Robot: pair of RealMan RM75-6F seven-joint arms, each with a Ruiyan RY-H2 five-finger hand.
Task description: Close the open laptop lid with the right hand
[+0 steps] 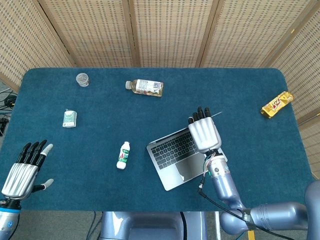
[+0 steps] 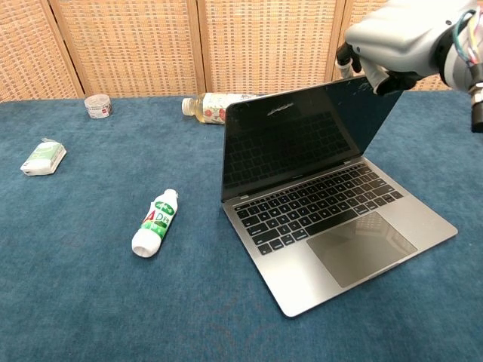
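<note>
A grey laptop sits open on the blue table, right of centre. In the chest view its dark lid leans forward over the keyboard. My right hand lies flat above the lid with its fingers curled down. From the chest view, the right hand touches the lid's top right corner, with fingertips hooked over the edge, and holds nothing. My left hand hovers at the table's near left corner, fingers apart and holding nothing.
A white bottle lies left of the laptop. A tea bottle lies behind it. A small packet and a round jar are at the far left. A gold snack bag lies at the right edge.
</note>
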